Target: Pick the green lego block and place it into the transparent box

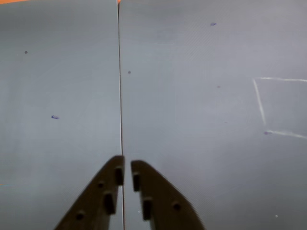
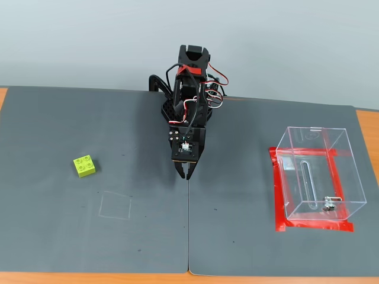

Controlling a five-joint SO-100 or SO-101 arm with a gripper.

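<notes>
Seen from the fixed view, the green block (image 2: 84, 165) sat studs-up on the left half of the dark grey mat (image 2: 59, 236), well apart from everything else, with a faint chalk square (image 2: 115, 206) drawn on the mat just to its lower right. At centre, the black arm (image 2: 188, 100) reached forward from the far edge of the table, its gripper (image 2: 186, 173) pointing down over the seam (image 2: 189, 236) where the two mat sheets met; the fingers were pressed nearly together with nothing between them. The wrist view confirmed it: the gripper (image 1: 127, 167) hung clenched and empty above the seam, only a sliver of mat showing between the two dark fingertips (image 1: 115, 175), and part of the chalk square (image 1: 261, 108) lay off to the right in that view. On the right side of the fixed view stood the clear box (image 2: 317, 171), open at the top, its base ringed with red tape (image 2: 278, 195). A long slot (image 2: 306, 182) ran along its floor and a small metal fitting (image 2: 327, 204) rested near its front corner; the box held no block. Orange tabletop (image 2: 367, 127) showed past the mat's right edge.
</notes>
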